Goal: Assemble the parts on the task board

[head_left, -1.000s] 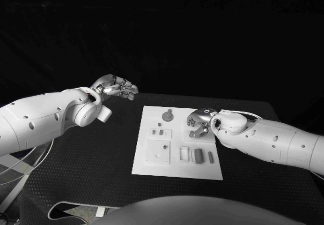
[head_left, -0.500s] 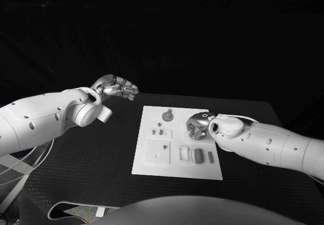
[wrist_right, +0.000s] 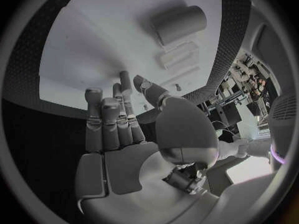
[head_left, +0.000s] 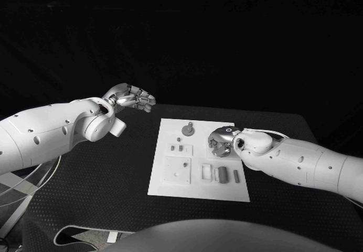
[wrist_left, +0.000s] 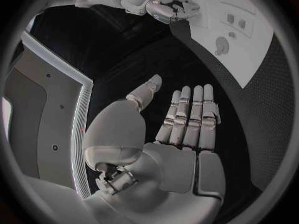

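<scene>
The right hand (head_left: 221, 142) is hovering over the task board (head_left: 170, 186) on the desk (head_left: 98, 178), its fingers (wrist_right: 106, 119) partly curled and grasping nothing, probably lining up for a pick. A dark cylindrical part (wrist_right: 179, 24) is lying beyond the fingertips. The left hand (head_left: 130, 97) is waiting off the board, fingers (wrist_left: 190, 114) straight, released. Compared with a second ago, the right hand is sitting slightly lower and more folded.

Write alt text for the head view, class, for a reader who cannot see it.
A white task board lies mid-table on a black table, with small parts along its length. The right hand hovers low over the board's right side, holding nothing visible, while the left hand is raised off to the left beyond the board, fingers extended and empty.
</scene>
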